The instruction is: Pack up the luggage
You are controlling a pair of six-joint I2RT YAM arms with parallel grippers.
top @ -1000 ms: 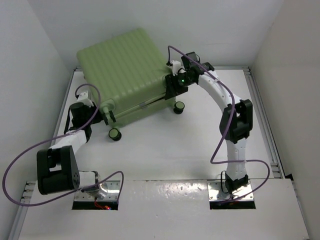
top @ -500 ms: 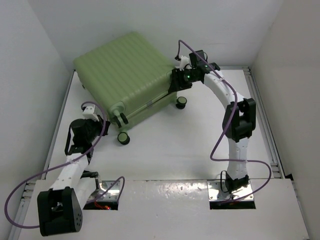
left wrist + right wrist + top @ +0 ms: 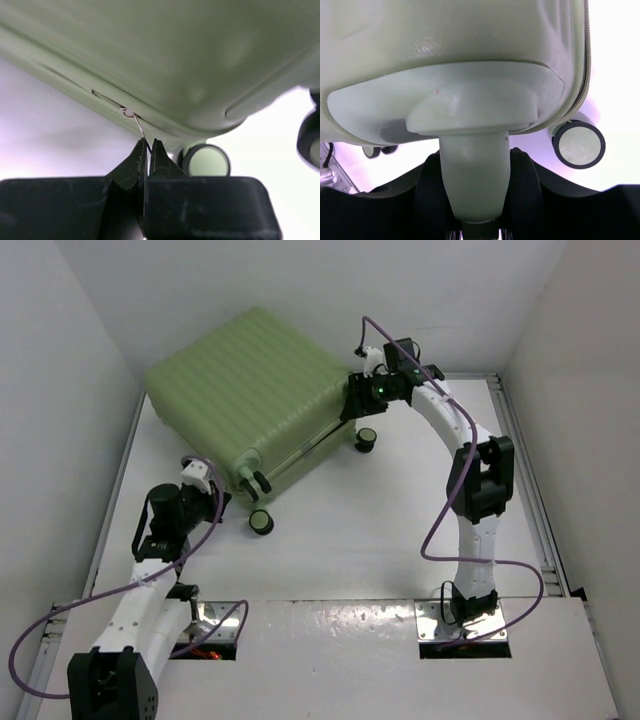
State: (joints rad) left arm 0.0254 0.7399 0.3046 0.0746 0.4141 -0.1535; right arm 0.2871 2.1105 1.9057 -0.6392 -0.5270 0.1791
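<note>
The luggage (image 3: pixel 250 380) is a closed, ribbed pale-green suitcase lying flat at the back left of the table. My left gripper (image 3: pixel 220 498) is at its near-left corner, shut on the thin metal zipper pull (image 3: pixel 140 130). The pull leads up to the slider (image 3: pixel 128 113) on the zip seam, and the fingertips (image 3: pixel 148 146) are pinched together on it. My right gripper (image 3: pixel 357 405) is at the suitcase's right corner, shut on a pale-green wheel stem (image 3: pixel 475 170) under the shell. Black fingers (image 3: pixel 432 195) press on both sides of that stem.
Black-and-green wheels (image 3: pixel 261 521) (image 3: pixel 367 437) stick out at the suitcase's near corners, and one wheel (image 3: pixel 205 161) sits just right of my left fingertips. White walls enclose the table on the left, back and right. Purple cables loop off both arms.
The suitcase has swung round, its near-left wheel moving nearer and rightward. My left gripper has drawn the zipper pull nearer along the edge. My right gripper has shifted slightly back and right while gripping the stem.
</note>
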